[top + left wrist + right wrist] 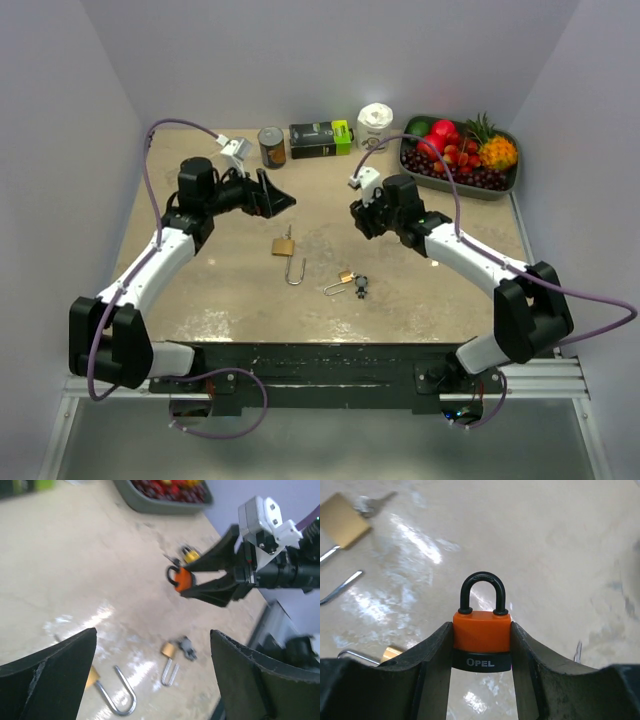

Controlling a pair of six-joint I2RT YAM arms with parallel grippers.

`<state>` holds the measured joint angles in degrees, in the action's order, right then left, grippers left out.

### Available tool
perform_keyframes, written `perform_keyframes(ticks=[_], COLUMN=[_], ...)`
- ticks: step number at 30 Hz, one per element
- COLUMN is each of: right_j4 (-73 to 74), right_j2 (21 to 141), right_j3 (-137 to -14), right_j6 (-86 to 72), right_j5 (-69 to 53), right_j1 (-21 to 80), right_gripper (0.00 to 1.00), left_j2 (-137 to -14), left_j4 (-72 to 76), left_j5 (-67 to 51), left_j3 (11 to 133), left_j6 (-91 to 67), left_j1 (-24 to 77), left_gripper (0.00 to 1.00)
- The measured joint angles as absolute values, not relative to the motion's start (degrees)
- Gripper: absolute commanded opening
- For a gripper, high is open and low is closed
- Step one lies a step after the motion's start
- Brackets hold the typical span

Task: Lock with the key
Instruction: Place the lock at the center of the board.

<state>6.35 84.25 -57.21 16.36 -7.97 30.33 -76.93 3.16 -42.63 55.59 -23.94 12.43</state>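
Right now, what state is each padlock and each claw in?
Orange padlock: shackle closed, clamped by its sides.
Right gripper: shut on it.
Left gripper: open, empty.
Big brass padlock: shackle open, lying on the table.
Small brass padlock: shackle open, lying there too.

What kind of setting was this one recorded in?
Probably a lab test booth: plain walls enclose the table on three sides, two arms are bolted to a metal base frame, and the props look staged: brass padlock, can, fruit tray.
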Motion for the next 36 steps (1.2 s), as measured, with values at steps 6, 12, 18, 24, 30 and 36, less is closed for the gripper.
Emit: perform_keyframes(ticks=[6,12,18,24,30,36], right_j4=[9.58,9.98,13.26,13.21,12.88,12.64], right_j2=[86.24,90.50,97.47,99.90,101.89,102.19], right_j3=[-57.19,-57.32,-60.10,-61.32,-61.63,-61.65], right_j6=[1.52,-8.99,-14.52,-16.82,-17.26,-18.00], right_j5=[-1.32,4.34,9.30,11.03,11.07,11.29], right_j1=[25.69,26.17,26.20,25.85,24.67,23.35], right_gripper=[0.00,0.00,0.00,0.00,0.00,0.18], left_j2=[-67.90,-69.38,-70.63,-70.63,-70.72,-71.61], left_j4=[8.51,7.66,5.37,4.93,4.75,4.84], left_j5=[-27.79,-22.68,-22.33,-23.59,-25.34,-26.79], left_j3=[49.10,51.03,50.98,50.63,50.61,50.48], left_j6=[-21.96,-19.20,-18.85,-18.39,-18.24,-18.44], left_j1=[11.99,11.94,11.94,11.94,11.90,11.90], left_gripper=[0.99,0.99,0.99,0.99,0.99,0.99])
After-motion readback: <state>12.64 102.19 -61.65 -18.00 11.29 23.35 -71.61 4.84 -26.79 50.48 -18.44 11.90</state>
